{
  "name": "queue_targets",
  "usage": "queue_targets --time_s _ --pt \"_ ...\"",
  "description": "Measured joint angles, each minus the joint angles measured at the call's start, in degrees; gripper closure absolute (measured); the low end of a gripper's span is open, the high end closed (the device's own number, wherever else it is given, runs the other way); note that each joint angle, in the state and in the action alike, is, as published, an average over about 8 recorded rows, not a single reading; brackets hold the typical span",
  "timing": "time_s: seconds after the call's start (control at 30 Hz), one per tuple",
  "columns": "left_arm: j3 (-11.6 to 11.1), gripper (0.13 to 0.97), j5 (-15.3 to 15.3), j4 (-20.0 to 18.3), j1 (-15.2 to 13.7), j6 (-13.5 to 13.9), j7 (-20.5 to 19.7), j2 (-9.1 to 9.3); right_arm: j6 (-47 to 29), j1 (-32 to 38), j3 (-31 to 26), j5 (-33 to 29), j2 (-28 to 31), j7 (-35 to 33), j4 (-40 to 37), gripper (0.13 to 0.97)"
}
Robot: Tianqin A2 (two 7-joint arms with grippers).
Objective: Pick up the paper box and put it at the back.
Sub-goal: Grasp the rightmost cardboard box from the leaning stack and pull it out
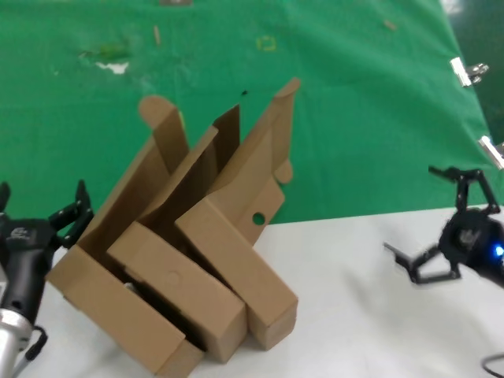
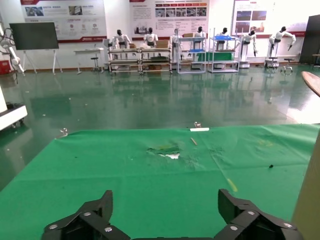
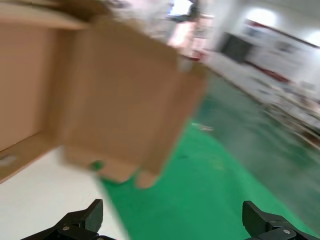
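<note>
White tabletop under nested brown boxes, green cloth behind.

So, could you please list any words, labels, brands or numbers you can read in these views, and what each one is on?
None can be read.
Left gripper: a pale logo on its black housing, too small to read.
Wall posters in the left wrist view: print too small to read.
Paper box, other cardboard boxes, green cloth: no print visible.

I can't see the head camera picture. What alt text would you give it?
Open brown paper boxes sit nested in a heap on a white table at the edge of a green cloth. The left gripper waits open beside the heap, and the right gripper hangs open farther off.
</note>
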Motion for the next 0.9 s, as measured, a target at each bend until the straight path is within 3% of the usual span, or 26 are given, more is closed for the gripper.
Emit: queue_targets --time_s 0.2,0.43,0.67,0.9 --pt "0.0 0.400 0.0 0.0 0.0 0.0 0.0 0.00 -15.2 8.7 -14.3 6.0 8.1 -15.1 -14.2 0.129" --pt "0.0 0.588 0.0 0.0 0.0 0.0 0.0 0.00 -32.5 20.6 -31.5 12.2 8.3 -29.6 -29.7 0.129" --pt "0.0 0.660 0.0 0.0 0.0 0.0 0.0 0.00 -41.7 27.7 -43.0 17.1 5.8 -35.8 -37.3 0.147" --pt "0.0 0.795 0.0 0.0 0.0 0.0 0.0 0.00 -43.8 31.0 -48.0 18.6 2.3 -37.0 -40.8 0.194"
